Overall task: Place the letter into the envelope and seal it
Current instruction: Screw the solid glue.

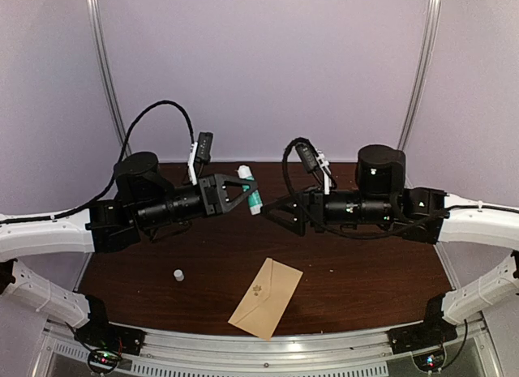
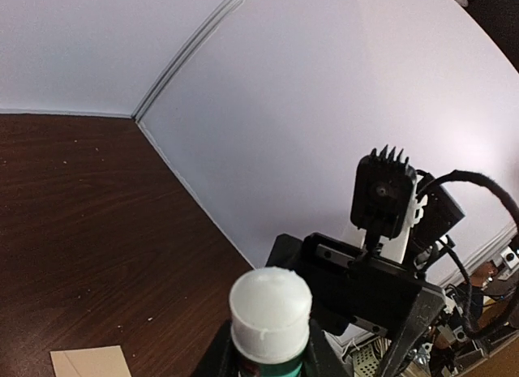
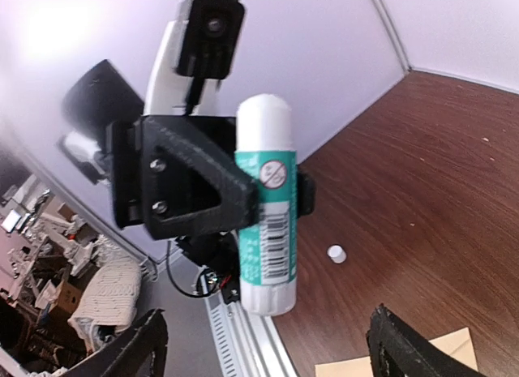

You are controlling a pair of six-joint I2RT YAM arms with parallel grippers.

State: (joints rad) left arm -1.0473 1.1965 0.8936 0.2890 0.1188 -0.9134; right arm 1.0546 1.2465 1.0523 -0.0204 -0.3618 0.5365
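Observation:
A tan envelope (image 1: 266,298) lies flat near the table's front edge, flap side up with its flap down; its corners also show in the wrist views, the envelope (image 2: 89,362) and the envelope (image 3: 454,349). The letter is out of view. My left gripper (image 1: 242,188) is held above the table, shut on a green-and-white glue stick (image 1: 251,192), uncapped, its white tip (image 2: 270,308) facing the left wrist camera. My right gripper (image 1: 272,211) faces the stick from the right, just below its lower end. Its jaws stand open around nothing. In the right wrist view the glue stick (image 3: 266,207) hangs upright.
A small white cap (image 1: 178,275) sits on the dark wooden table (image 1: 365,272), left of the envelope, and shows as the cap (image 3: 336,253) from the right wrist. White walls enclose the back and sides. A metal rail (image 1: 284,344) runs along the front edge.

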